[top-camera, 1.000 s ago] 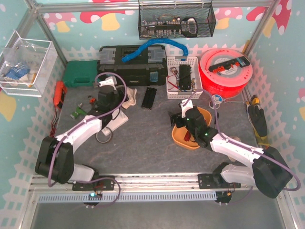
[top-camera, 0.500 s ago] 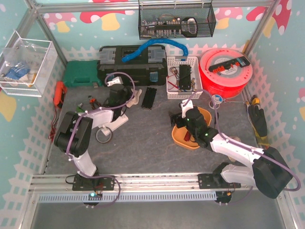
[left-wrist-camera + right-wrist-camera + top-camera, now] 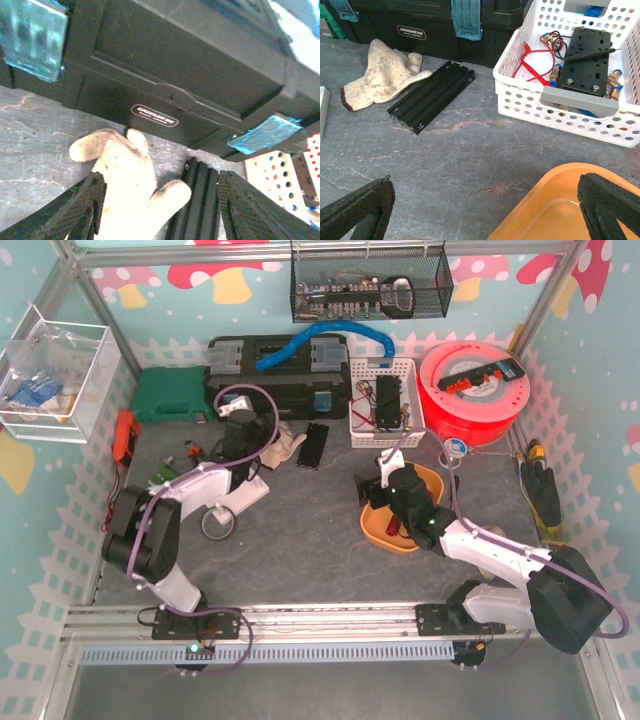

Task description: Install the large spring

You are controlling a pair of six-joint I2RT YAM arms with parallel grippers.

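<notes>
The large spring does not show in any view. My left gripper (image 3: pixel 245 443) (image 3: pixel 167 210) is open at the back of the table, in front of the black toolbox (image 3: pixel 190 65). Between its fingers (image 3: pixel 82 207) lie a white work glove (image 3: pixel 125 190) and the end of a black slotted rail (image 3: pixel 200 205); nothing is held. My right gripper (image 3: pixel 378 487) (image 3: pixel 485 210) stands wide open and empty over the back-left rim of the orange tray (image 3: pixel 565 210) (image 3: pixel 383 531).
A white perforated basket (image 3: pixel 570 107) (image 3: pixel 385 400) holds black parts and red leads. The glove (image 3: pixel 380 75) and rail (image 3: pixel 432 95) lie left of it. A white plate (image 3: pixel 245 495) and a ring (image 3: pixel 218 523) lie beside the left arm. A red spool (image 3: pixel 470 380) stands back right.
The left arm has drawn its elbow in and lowered its gripper a little in front of the toolbox, with its jaws opening. The right arm has not moved.
</notes>
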